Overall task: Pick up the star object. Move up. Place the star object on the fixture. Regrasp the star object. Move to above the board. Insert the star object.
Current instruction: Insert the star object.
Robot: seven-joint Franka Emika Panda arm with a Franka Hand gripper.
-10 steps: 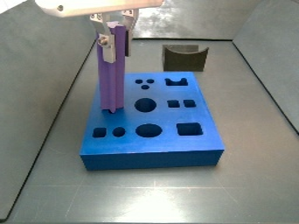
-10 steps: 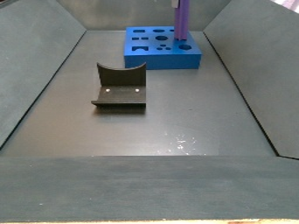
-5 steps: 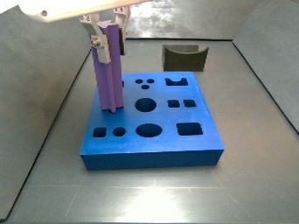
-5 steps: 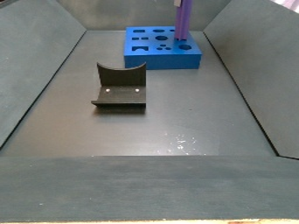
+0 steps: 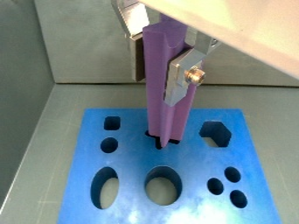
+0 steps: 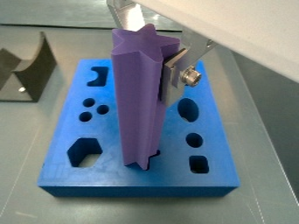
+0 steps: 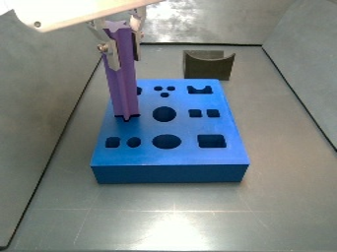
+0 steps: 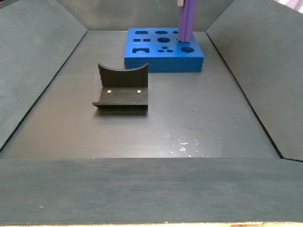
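The purple star object (image 7: 124, 79) stands upright with its lower end on top of a cut-out hole of the blue board (image 7: 224, 165). It also shows in both wrist views (image 5: 163, 83) (image 6: 140, 96) and in a side view (image 8: 186, 19). My gripper (image 5: 149, 54) is shut on the star object near its upper end, one silver finger (image 6: 176, 70) flat against its side. The dark fixture (image 8: 120, 89) stands on the floor apart from the board, and shows behind the board in a side view (image 7: 208, 64).
The board has several other holes: circles (image 7: 165, 114), squares (image 7: 212, 143), a hexagon (image 5: 216, 133) and an oval (image 5: 107, 185). Grey walls (image 7: 53, 69) ring the floor.
The gripper and the star object have shifted only slightly, and the gripper is at the same height.
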